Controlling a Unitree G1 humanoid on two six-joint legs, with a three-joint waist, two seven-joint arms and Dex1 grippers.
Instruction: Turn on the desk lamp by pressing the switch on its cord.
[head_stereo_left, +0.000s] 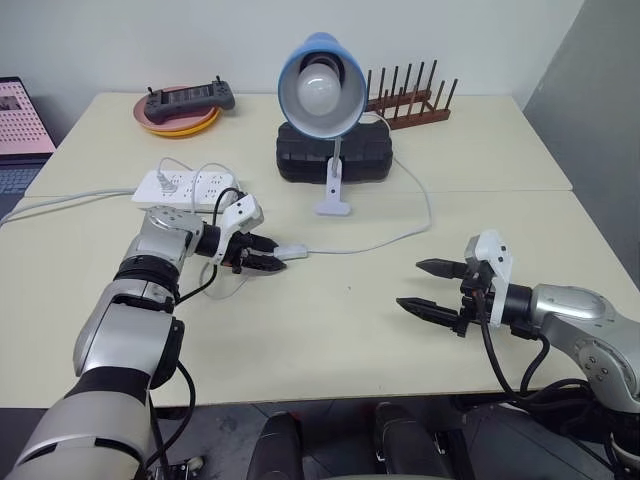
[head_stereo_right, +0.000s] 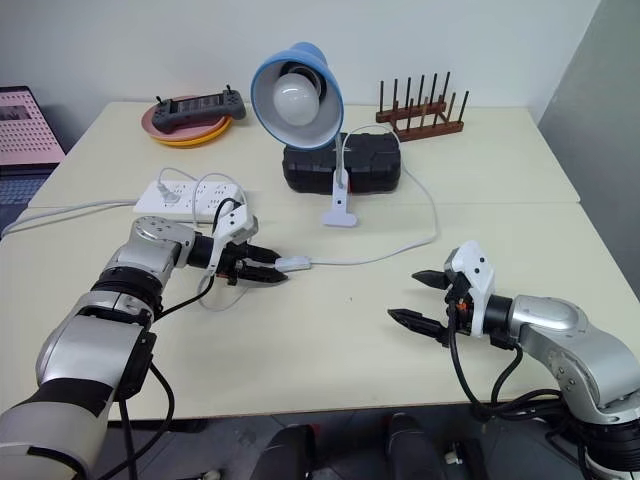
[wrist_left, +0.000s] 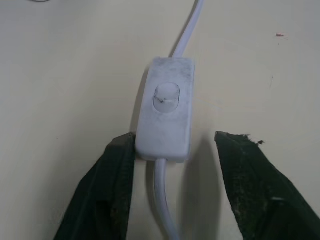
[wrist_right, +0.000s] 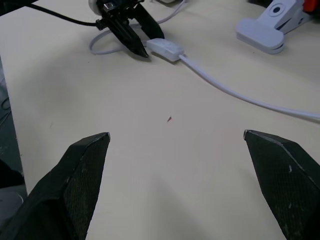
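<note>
The desk lamp (head_stereo_left: 320, 85), with a blue shade, a white bulb and a white clip base, stands at the table's middle back. Its thin white cord (head_stereo_left: 400, 232) loops right and runs back left to the small white switch (wrist_left: 165, 110), which lies flat on the table with its rocker facing up. My left gripper (head_stereo_left: 277, 255) lies low at the switch's near end. Its fingers stand narrowly apart astride the cord, one fingertip (wrist_left: 122, 150) touching the switch's corner and the other off it. My right gripper (head_stereo_left: 410, 284) hovers wide open over bare table at the front right.
A white power strip (head_stereo_left: 190, 187) lies behind my left arm. A black case (head_stereo_left: 335, 155) sits behind the lamp, and a wooden rack (head_stereo_left: 410, 100) stands at the back right. At the back left is an orange plate (head_stereo_left: 175, 125) holding a black controller.
</note>
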